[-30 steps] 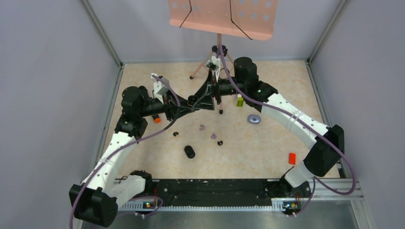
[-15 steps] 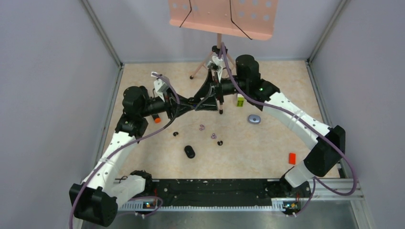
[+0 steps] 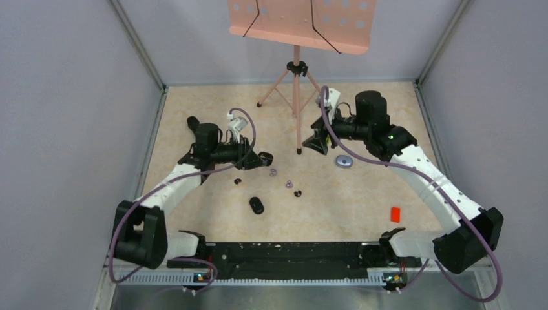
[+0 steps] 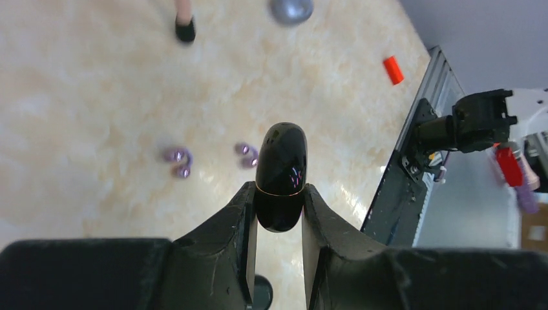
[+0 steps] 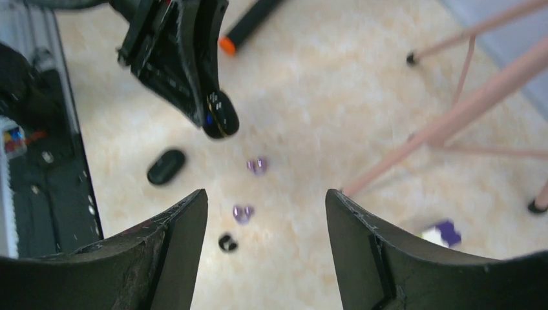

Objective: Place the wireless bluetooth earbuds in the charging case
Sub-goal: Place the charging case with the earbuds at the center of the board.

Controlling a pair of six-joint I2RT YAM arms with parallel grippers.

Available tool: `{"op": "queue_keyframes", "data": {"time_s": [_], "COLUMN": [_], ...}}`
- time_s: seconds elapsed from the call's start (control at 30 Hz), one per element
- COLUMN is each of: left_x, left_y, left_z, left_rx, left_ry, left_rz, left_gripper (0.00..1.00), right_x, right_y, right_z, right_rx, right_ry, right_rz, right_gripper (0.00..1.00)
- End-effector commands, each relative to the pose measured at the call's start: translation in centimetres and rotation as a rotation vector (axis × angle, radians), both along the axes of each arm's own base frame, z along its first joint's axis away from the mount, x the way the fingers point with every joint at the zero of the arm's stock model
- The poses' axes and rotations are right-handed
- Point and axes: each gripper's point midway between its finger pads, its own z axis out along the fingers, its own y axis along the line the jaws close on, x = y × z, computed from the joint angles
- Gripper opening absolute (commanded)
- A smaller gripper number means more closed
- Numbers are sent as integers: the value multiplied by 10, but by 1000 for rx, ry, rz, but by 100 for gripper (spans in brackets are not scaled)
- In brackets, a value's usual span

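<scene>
Beige table (image 3: 362,194), pink music stand (image 3: 297,26) at far edge. My left gripper (image 4: 278,194) clamped on glossy black charging case (image 4: 281,161), which sticks out past my fingertips, lid closed. Thin gold seam seen only by left wrist. My right gripper (image 5: 265,200) spread wide, nothing between fingers. Only right wrist shows marker's orange tip (image 5: 249,26); top and left wrist show gray oval case (image 3: 344,161). Purple earbuds (image 4: 176,156) and black earbuds (image 3: 238,181) loose on table, outside case.
</scene>
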Motion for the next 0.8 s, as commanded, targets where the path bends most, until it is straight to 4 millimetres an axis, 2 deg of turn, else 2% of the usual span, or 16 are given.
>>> {"op": "queue_keyframes", "data": {"time_s": [0.0, 0.07, 0.17, 0.3, 0.37, 0.47, 0.57, 0.67, 0.77], "left_x": [6, 17, 37, 55, 61, 62, 60, 60, 58], "left_y": [6, 11, 14, 15, 21, 28, 37, 43, 51], "left_z": [-56, -83, -104, -121, -132, -147, -155, -150, -131], "left_rx": [69, 128, 179, 210, 252, 304, 345, 367, 391], "left_ry": [257, 354, 432, 487, 513, 550, 567, 544, 492], "left_rz": [117, 182, 250, 310, 356, 396, 436, 455, 463], "left_gripper": [4, 4, 4, 6, 10, 21, 40, 62, 72], "right_x": [-5, -8, -15, -23, -25, -26, -24, -18, -9], "right_y": [-46, -56, -67, -74, -76, -78, -77, -76, -80], "right_z": [-56, -73, -94, -101, -104, -107, -110, -111, -115], "right_rx": [-222, -254, -292, -313, -326, -340, -347, -357, -367], "right_ry": [-24, 32, 83, 69, 64, 56, 55, 39, 44], "right_rz": [-145, -206, -244, -237, -234, -226, -218, -221, -252], "right_gripper": [67, 68, 68, 68, 68, 68, 69, 70, 72]}}
